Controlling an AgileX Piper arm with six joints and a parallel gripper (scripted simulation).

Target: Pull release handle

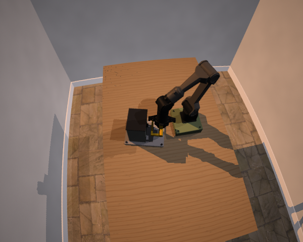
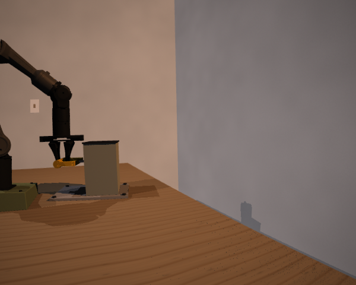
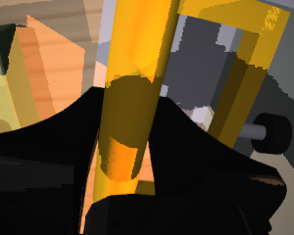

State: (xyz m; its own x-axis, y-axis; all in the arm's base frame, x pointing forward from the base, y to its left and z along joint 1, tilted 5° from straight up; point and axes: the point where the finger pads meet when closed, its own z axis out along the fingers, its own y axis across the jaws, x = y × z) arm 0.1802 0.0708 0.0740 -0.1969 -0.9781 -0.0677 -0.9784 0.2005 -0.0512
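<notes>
The release handle (image 1: 156, 131) is a yellow frame sticking out of a dark box housing (image 1: 137, 124) that stands on a grey baseplate (image 1: 144, 142). My gripper (image 1: 159, 124) points straight down and is shut on the handle's round yellow grip bar (image 3: 130, 78), held above the plate. In the exterior view the gripper (image 2: 62, 157) holds the yellow grip (image 2: 63, 162) to the left of the housing (image 2: 101, 168). In the wrist view the two dark fingers flank the bar, and the handle's arms (image 3: 241, 85) run toward the housing.
The arm's green base block (image 1: 186, 124) sits right beside the baseplate. The wooden table (image 1: 172, 182) stretches toward the camera. Walls stand on three sides.
</notes>
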